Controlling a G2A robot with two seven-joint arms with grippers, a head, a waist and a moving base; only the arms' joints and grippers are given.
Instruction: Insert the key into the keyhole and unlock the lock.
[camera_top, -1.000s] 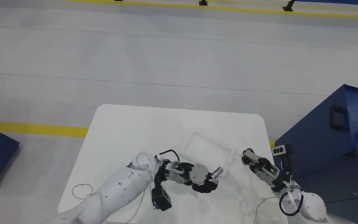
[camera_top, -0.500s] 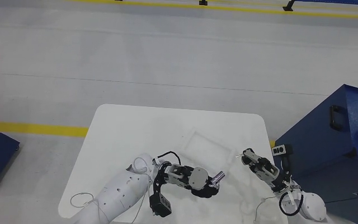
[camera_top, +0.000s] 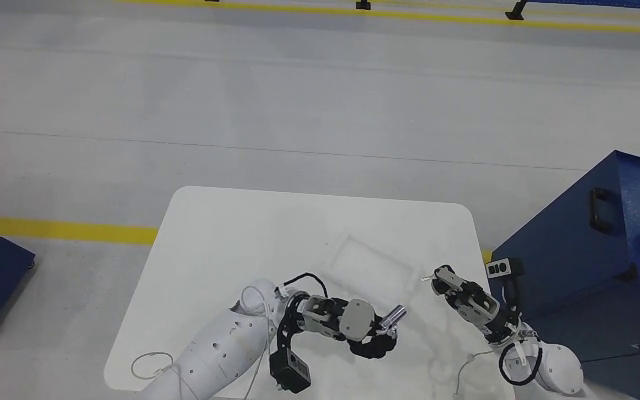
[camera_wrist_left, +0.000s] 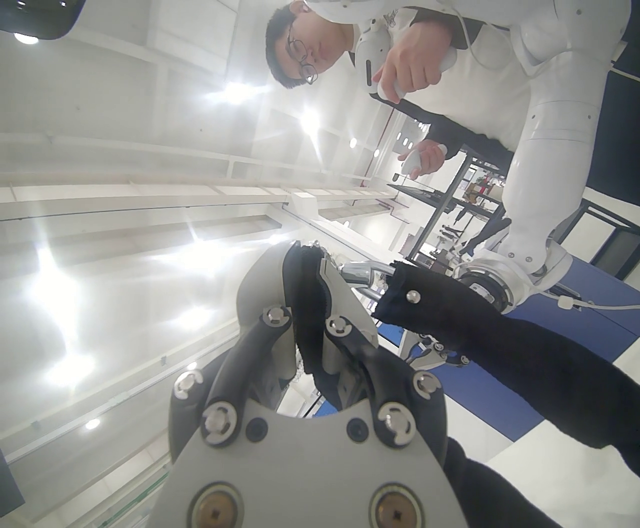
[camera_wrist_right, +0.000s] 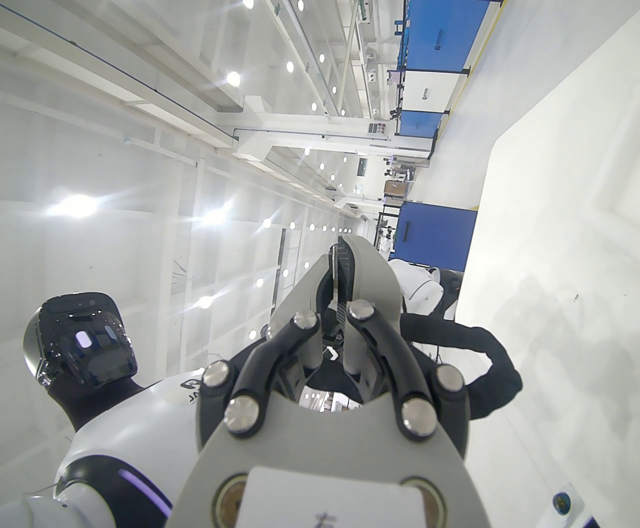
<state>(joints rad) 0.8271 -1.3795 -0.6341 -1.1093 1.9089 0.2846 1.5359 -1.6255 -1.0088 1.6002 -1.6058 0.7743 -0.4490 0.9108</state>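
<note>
My left gripper (camera_top: 388, 322) is over the near middle of the white table (camera_top: 250, 230), shut on a silvery lock (camera_top: 394, 315) that sticks out toward the right arm. In the left wrist view the black-padded fingers (camera_wrist_left: 305, 295) press together and the lock's chrome shackle (camera_wrist_left: 359, 272) curves out just beyond them. My right gripper (camera_top: 438, 277) is near the table's right side, a short way from the lock, shut with a small pale key tip (camera_top: 430, 275) at its end. In the right wrist view its jaws (camera_wrist_right: 342, 247) stand together; the key is hidden there.
A blue cabinet (camera_top: 590, 230) stands just off the table's right edge. A faint rectangular outline (camera_top: 372, 255) marks the tabletop beyond both grippers. A black cable sleeve (camera_wrist_right: 475, 355) of the right arm loops near the right gripper.
My left gripper has moved with the lock toward the table's near edge and slightly to the right. The right arm has stayed where it was.
</note>
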